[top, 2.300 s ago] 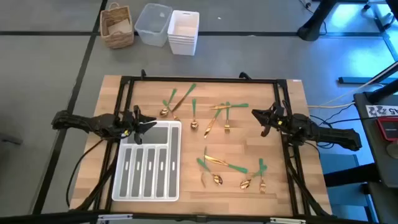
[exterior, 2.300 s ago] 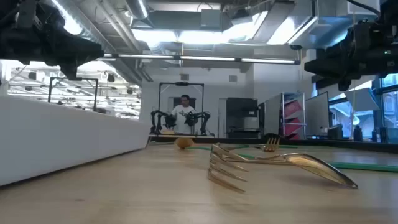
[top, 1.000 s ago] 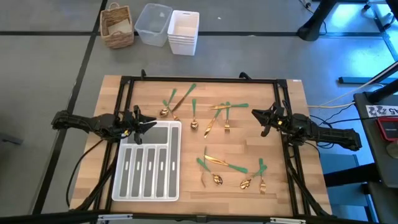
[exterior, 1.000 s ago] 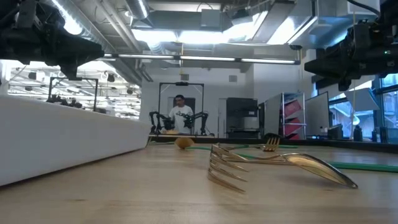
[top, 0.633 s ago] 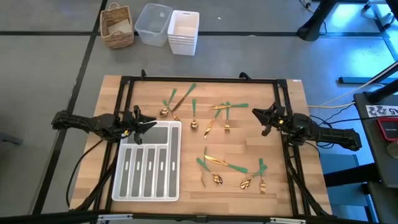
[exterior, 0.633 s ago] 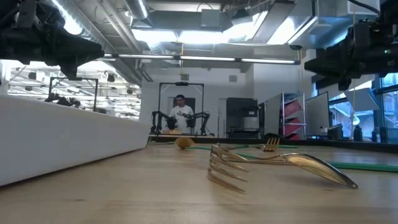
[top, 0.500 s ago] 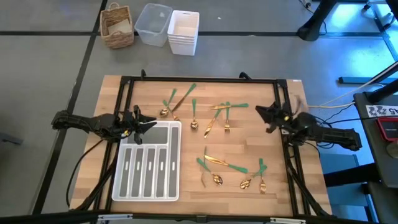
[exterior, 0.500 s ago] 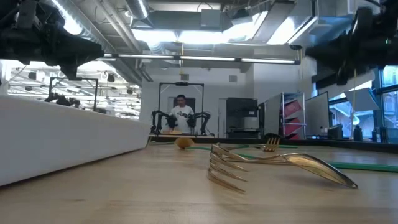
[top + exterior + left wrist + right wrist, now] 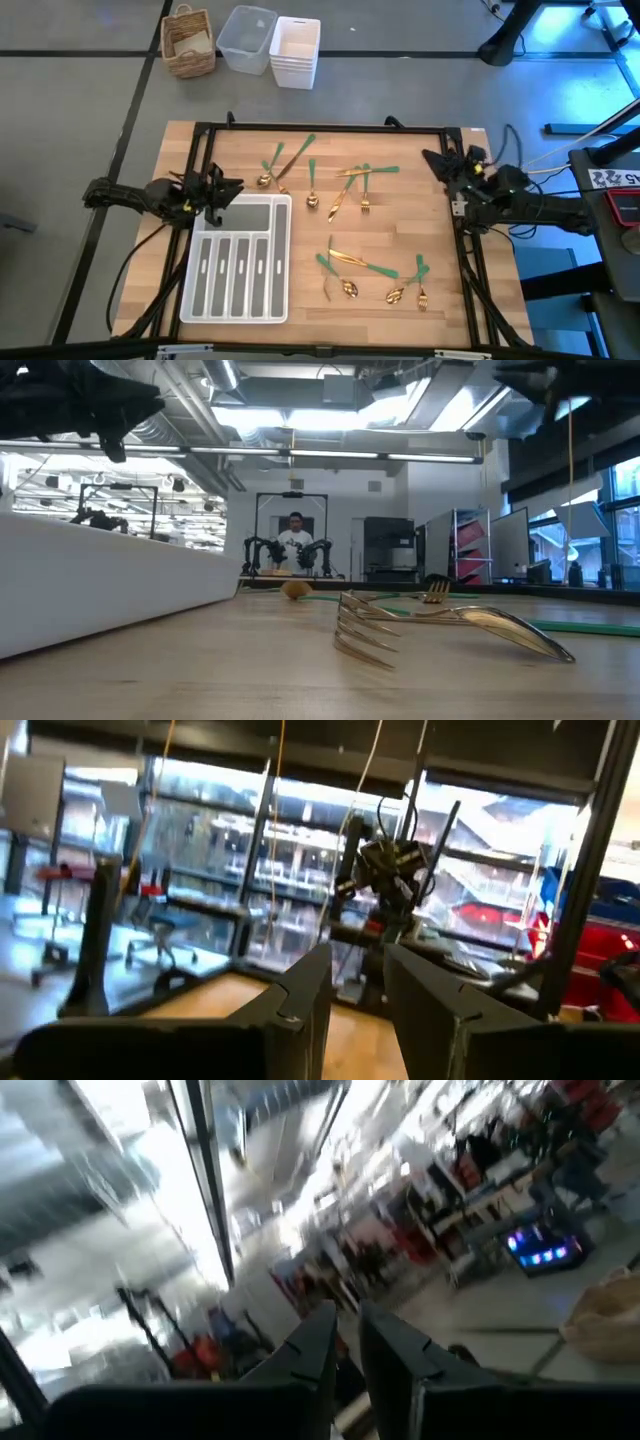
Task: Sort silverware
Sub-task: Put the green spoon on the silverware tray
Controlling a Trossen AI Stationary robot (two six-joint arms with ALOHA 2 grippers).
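We have sorted nothing: the silverware (image 9: pixel 340 195) lies scattered; the tray (image 9: pixel 238 300) sits empty; our left gripper (image 9: pixel 222 190) and right gripper (image 9: pixel 437 160) are narrow, holding nothing.

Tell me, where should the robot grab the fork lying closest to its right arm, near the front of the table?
Probably by the gold head end of that fork, coming straight down from above. It lies flat on the table, and a spoon's handle crosses its green handle, so the head end looks freer. The right gripper is nearest.
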